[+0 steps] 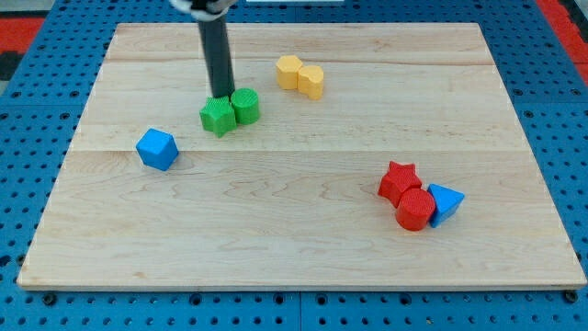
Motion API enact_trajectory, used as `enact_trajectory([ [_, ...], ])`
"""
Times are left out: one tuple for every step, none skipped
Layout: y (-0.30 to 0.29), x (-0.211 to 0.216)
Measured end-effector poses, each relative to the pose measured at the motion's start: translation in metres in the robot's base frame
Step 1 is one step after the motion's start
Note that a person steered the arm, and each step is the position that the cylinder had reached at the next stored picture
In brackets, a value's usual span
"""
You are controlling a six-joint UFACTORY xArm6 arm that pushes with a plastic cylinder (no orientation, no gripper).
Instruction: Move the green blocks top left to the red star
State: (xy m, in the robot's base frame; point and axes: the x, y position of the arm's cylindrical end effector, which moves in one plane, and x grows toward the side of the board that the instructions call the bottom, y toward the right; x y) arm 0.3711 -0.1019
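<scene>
On the wooden counter (303,230) the two green blocks (230,111) sit touching each other, well up and to the view's left of the red star (399,178), which huddles with a red cylinder (415,210) and a blue block (446,201). There is no gripper to open or close, only the rod, and my tip (221,96) rests just behind the green pair at their top edge. To do this well I judge it should push down and to the view's right through the seam between them, slowly, so neither block slips off sideways, stopping short of the star.

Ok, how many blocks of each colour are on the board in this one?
Green: 2, a star-like block and a cylinder, touching, with my tip just above them.
Yellow: 2.
Red: 2, the star and a cylinder.
Blue: 2.
Total: 8.
</scene>
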Motion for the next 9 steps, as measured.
enact_trajectory([
  [0.010,0.024],
  [0.021,0.036],
  [0.009,0.027],
  [-0.043,-0.004],
  [-0.011,-0.020],
  [0.080,0.004],
  [0.149,0.048],
  [0.180,0.047],
  [0.152,-0.035],
])
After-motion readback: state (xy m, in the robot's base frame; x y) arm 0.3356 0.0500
